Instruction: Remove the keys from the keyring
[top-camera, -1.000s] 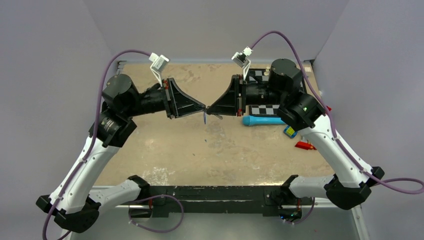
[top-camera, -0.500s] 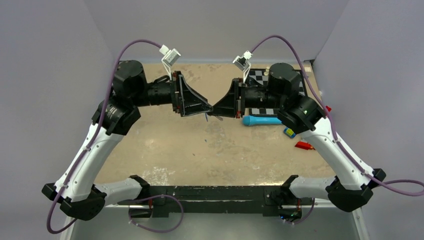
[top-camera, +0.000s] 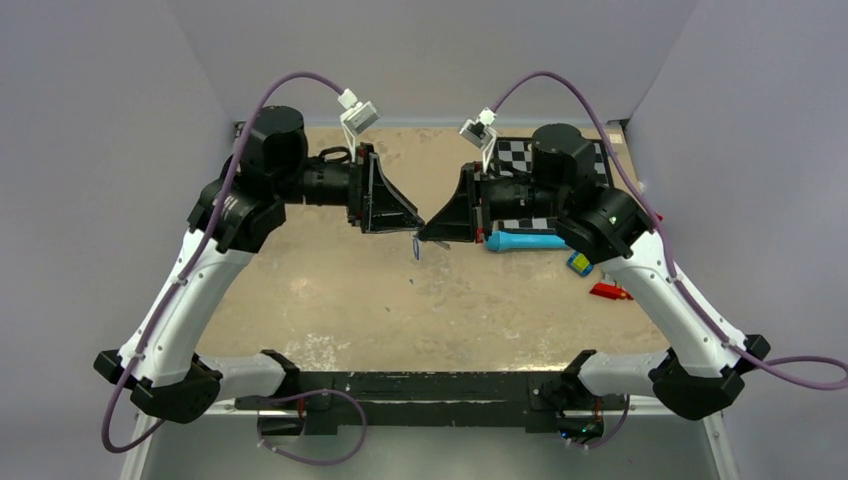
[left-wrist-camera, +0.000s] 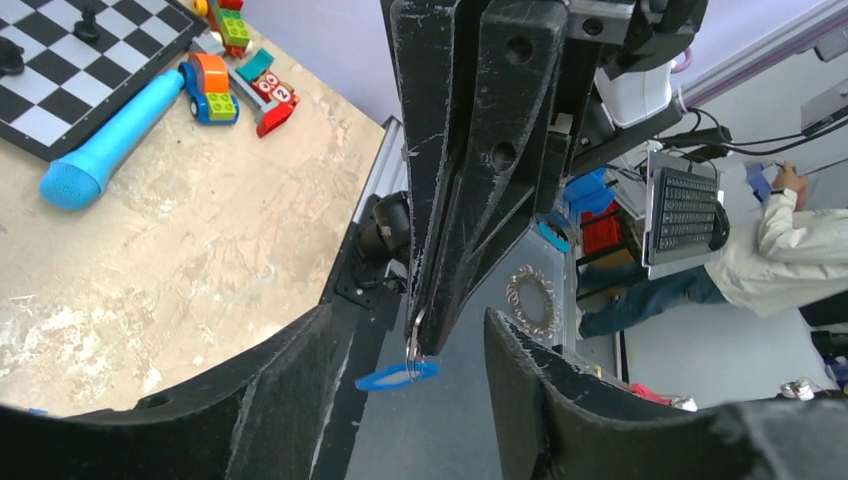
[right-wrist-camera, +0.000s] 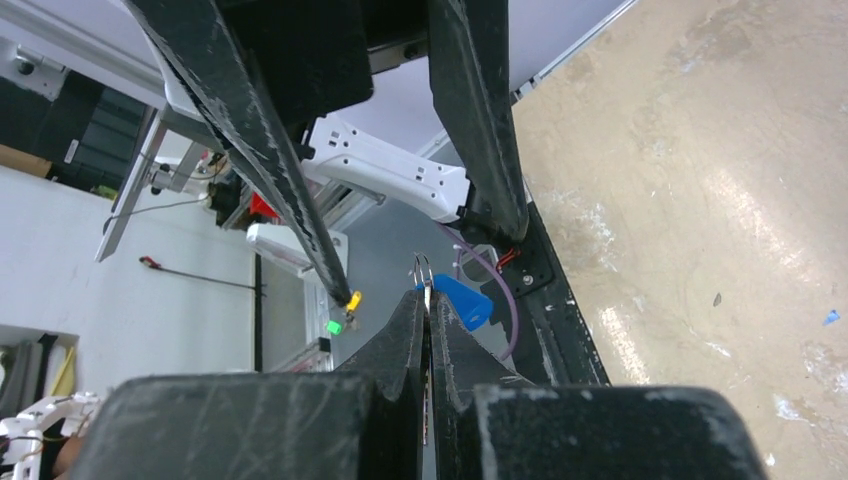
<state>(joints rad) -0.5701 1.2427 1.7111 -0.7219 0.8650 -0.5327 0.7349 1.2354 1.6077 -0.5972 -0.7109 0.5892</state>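
My right gripper (right-wrist-camera: 427, 296) is shut on the keyring (right-wrist-camera: 422, 267), a thin wire loop that sticks out past its tips. The bright blue oval tag (left-wrist-camera: 397, 376) hangs from it, with the keys (left-wrist-camera: 413, 343) as thin grey metal bits at the ring; I cannot separate them from the wire. My left gripper (left-wrist-camera: 408, 314) is open. Its two fingers (left-wrist-camera: 290, 380) stand on either side of the right gripper's tips without touching the ring. From above, both grippers (top-camera: 421, 228) meet tip to tip over the table's middle, and the tag (top-camera: 416, 248) dangles below.
A long light-blue tube tool (top-camera: 522, 241) lies just right of the grippers, beside a chessboard (top-camera: 520, 155). A small blue-and-yellow block (top-camera: 578, 263) and a red piece (top-camera: 608, 291) sit near the right arm. The tan tabletop (top-camera: 350, 290) stretches below.
My left gripper was shut at the ring and now stands open. The left arm has turned a little. The right gripper stays shut on the ring.
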